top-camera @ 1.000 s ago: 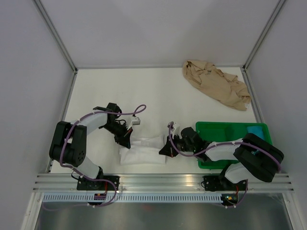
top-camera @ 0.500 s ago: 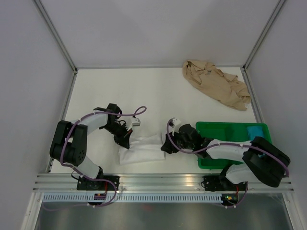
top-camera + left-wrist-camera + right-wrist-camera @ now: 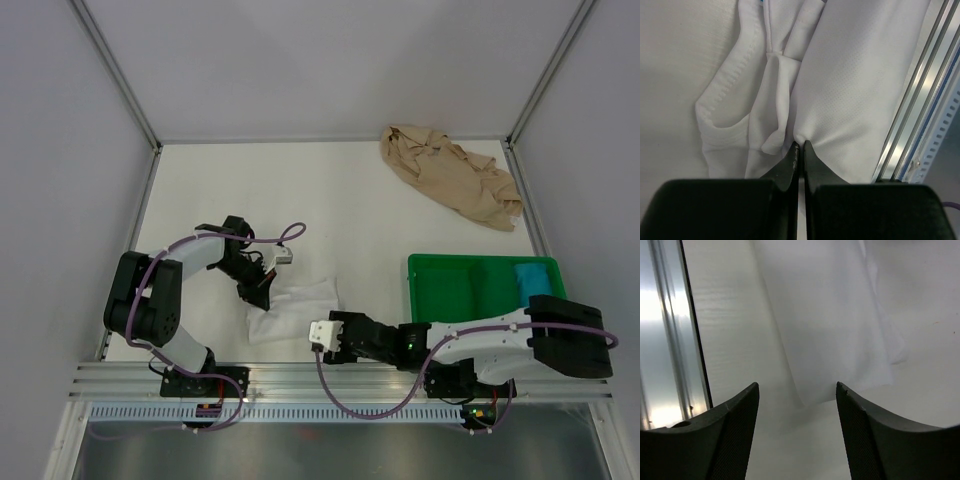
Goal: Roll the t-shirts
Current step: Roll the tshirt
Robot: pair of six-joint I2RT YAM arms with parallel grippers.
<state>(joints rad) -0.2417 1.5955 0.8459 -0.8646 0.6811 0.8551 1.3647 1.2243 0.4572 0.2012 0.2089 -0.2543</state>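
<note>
My left arm's bent at the elbow, claw [image 3: 799,146] pinched tight on the white t-shirt [image 3: 855,75]. Right arm's stretched low to the left, claw [image 3: 797,390] spread wide.

The white t-shirt [image 3: 855,85] at the tips of the black left end effector [image 3: 799,148] is plain, with a fine dotted weave. The right end effector [image 3: 797,386] is black too. Far beyond it lies a plain tan-beige t-shirt [image 3: 450,178]; nearer, a green tray [image 3: 460,290] holding a light blue piece [image 3: 530,279]. The tabletop [image 3: 300,190] is off-white.

The right gripper [image 3: 797,385] has left the white t-shirt [image 3: 290,308]'s right edge; it now sits low by the near rail [image 3: 340,375], jaws apart
</note>
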